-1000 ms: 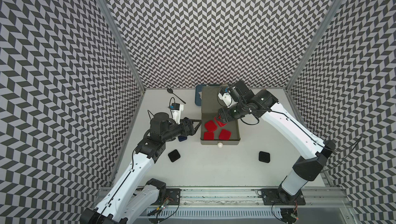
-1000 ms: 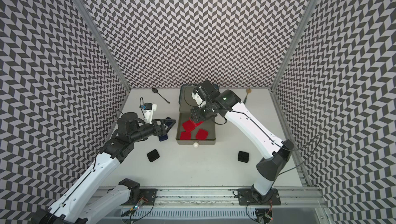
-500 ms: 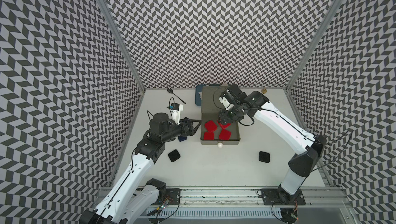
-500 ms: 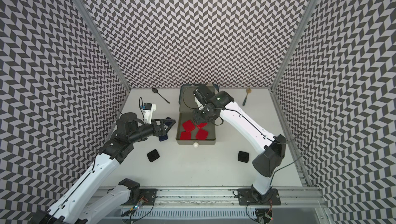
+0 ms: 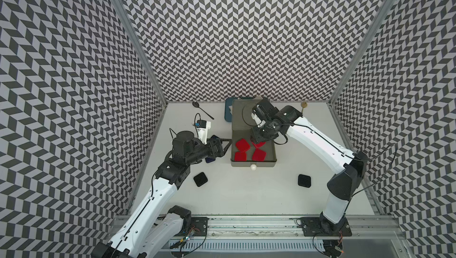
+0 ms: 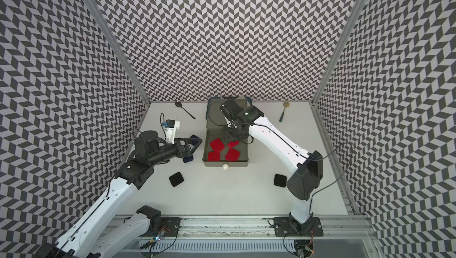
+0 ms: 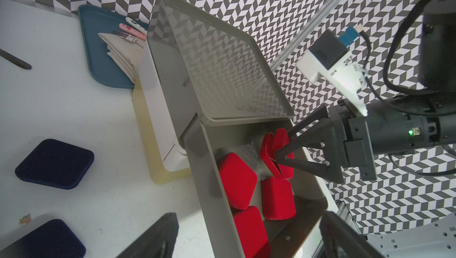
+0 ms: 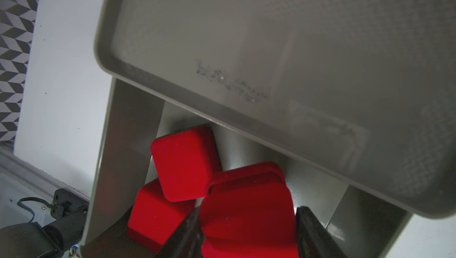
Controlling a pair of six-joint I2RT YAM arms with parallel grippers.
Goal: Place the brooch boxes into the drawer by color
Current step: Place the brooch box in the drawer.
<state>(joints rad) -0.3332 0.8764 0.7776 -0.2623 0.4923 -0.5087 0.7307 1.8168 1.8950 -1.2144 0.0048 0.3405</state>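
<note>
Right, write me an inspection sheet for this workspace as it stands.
Surface: white tabletop, no spills seen.
Job's things: grey drawer pulled open, three red boxes lying inside; two black boxes and two navy boxes on the tabletop.
Clutter: black spoon, gold-headed spoon, dark blue tray with napkin and fork.
End effectors: left end effector open, empty, beside the drawer; right end effector shut on a fourth red box inside the drawer.
Cables: black wrist cable hanging free.
Surroundings: chevron walls, metal rail in front.
</note>
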